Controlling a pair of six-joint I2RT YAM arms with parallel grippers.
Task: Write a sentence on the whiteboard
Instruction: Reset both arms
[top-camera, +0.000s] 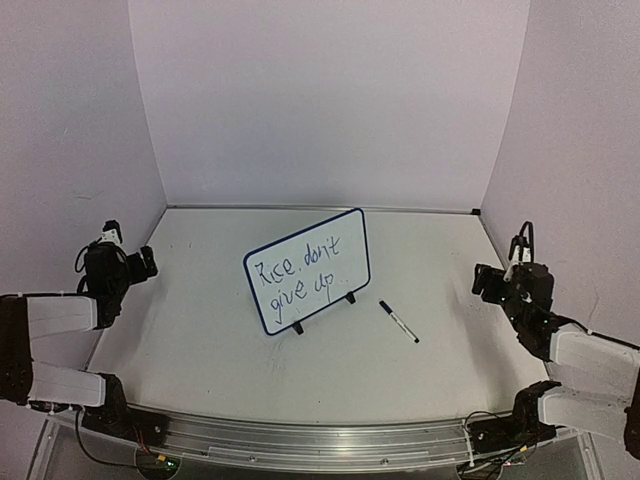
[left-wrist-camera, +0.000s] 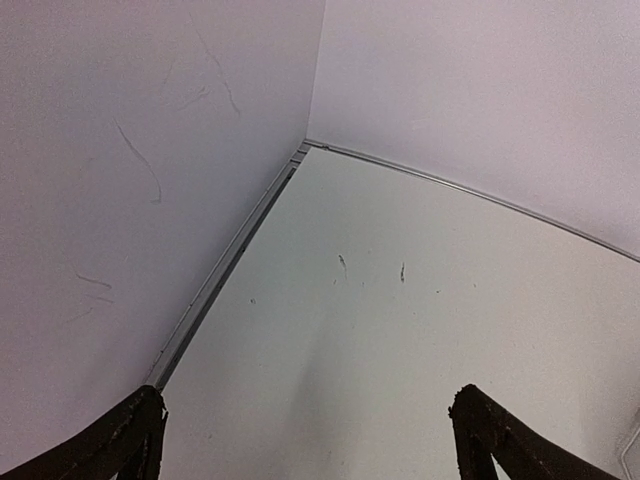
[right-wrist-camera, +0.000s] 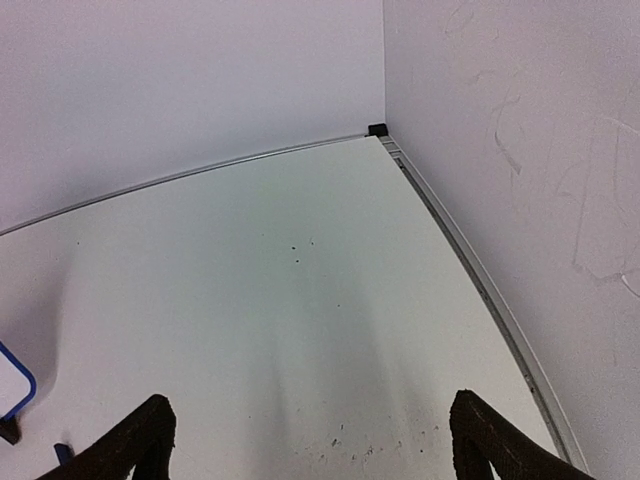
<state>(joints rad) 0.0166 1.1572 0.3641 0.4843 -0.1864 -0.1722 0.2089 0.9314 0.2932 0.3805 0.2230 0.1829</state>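
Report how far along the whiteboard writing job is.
Done: the sentence stands in two handwritten lines on the whiteboard, which is propped upright on the table. The marker lies on the table to the board's right, held by nobody. In hand: nothing; the left gripper and right gripper are open, empty and off at the sides. Left: nothing obvious.

The left gripper (left-wrist-camera: 307, 395) and right gripper (right-wrist-camera: 312, 400) are black, on white-shelled, black-jointed arms (top-camera: 60, 315).

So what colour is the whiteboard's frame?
The frame is dark blue; top external view shows it best.
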